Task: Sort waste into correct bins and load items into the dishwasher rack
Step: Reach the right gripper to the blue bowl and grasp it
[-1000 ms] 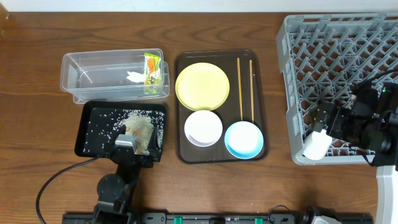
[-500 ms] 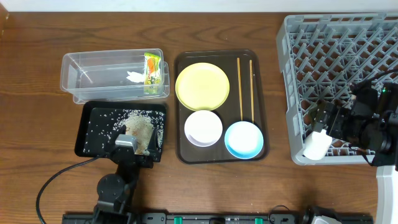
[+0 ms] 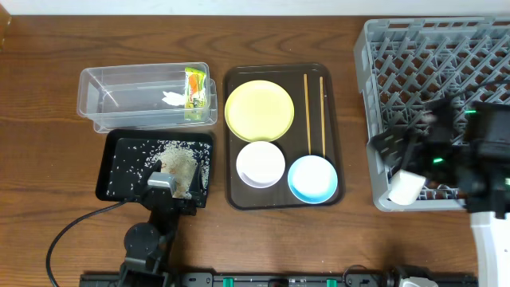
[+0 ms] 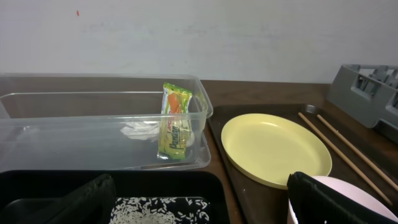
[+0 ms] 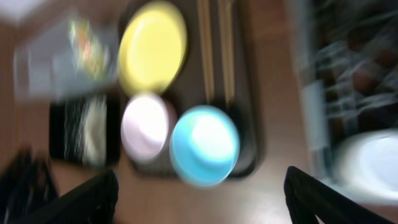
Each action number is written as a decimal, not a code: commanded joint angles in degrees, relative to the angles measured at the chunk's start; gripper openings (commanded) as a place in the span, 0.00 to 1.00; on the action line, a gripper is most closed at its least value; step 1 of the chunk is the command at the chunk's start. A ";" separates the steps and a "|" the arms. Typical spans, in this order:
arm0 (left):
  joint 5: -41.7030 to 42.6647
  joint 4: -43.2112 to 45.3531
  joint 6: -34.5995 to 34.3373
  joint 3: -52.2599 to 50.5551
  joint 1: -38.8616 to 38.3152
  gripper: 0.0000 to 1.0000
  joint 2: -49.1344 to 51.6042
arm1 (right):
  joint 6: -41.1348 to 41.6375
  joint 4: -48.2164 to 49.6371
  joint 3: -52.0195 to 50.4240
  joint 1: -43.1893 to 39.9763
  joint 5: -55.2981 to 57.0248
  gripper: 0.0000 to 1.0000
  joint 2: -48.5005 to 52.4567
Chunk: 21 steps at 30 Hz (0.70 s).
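The white cup (image 3: 406, 187) lies tilted at the front left corner of the grey dishwasher rack (image 3: 430, 48); it is a white blur in the right wrist view (image 5: 367, 165). My right gripper (image 3: 389, 150) (image 5: 199, 199) is open and empty, blurred, over the rack's left edge. The yellow plate (image 3: 259, 109), white bowl (image 3: 260, 163), blue bowl (image 3: 312, 178) and two chopsticks (image 3: 314, 112) lie on the brown tray. The wrapper (image 3: 195, 89) and tissue (image 3: 170, 98) are in the clear tub (image 3: 119, 84). Rice scraps (image 3: 179, 163) lie in the black tray (image 3: 119, 159). My left gripper (image 3: 163, 185) (image 4: 199, 205) is open over them.
The dark brown serving tray (image 3: 231, 191) sits between the bins and the rack. A strip of bare wooden table (image 3: 355, 119) separates the tray from the rack. A black cable (image 3: 72, 227) runs across the table at front left.
My right arm has swung left and is blurred with motion. The white cup has stayed at the rack's front left corner. The left arm has not moved.
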 commanded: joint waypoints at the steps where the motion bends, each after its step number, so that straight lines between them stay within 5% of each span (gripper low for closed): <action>1: -0.72 -2.67 -0.24 -0.68 0.35 0.91 -0.02 | 1.97 -0.76 -2.03 11.63 7.37 0.85 0.94; 6: -0.70 -2.67 -0.24 -0.68 0.35 0.91 -0.02 | 14.16 4.09 -9.97 24.02 20.94 0.88 3.21; 21: -0.72 -2.67 -0.24 -0.68 0.35 0.91 -0.02 | 20.39 20.61 -20.87 24.28 24.85 0.43 19.28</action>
